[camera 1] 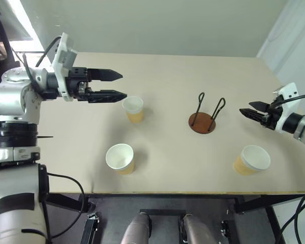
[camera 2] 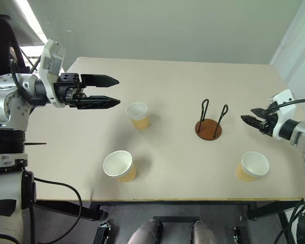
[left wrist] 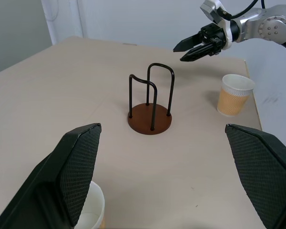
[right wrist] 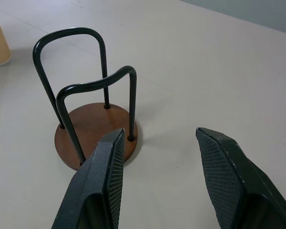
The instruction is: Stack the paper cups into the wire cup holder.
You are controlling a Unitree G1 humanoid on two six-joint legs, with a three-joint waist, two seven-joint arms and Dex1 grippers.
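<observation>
- The left pincer (camera 1: 115, 85) hangs above the tabletop (camera 1: 168, 71) with its two black fingers spread wide. It holds nothing. It points sideways, toward the middle of the tabletop.
- The right pincer (camera 1: 246, 112) hangs over the right side of the tabletop. Its fingers are a bit apart and hold nothing. It points at the wire cup holder (camera 1: 203, 116).
- There are three paper cups. All stand up straight with the open mouth up. All three look empty, white inside.
- One cup (camera 1: 133, 109) stands just beside the tips of the left pincer, a little below them in the head view.
- The second cup (camera 1: 120, 158) stands near the front edge, on the left.
- The third cup (camera 1: 251, 160) stands near the front right corner, close to the right pincer's arm.
- The wire cup holder stands in the middle, a bit to the right. It has a round brown base and two black wire loops that point straight up. No cup is in it.
- The cups are well apart from each other and from the holder.
- The far half of the tabletop is bare, and there is open room all around the holder.
</observation>
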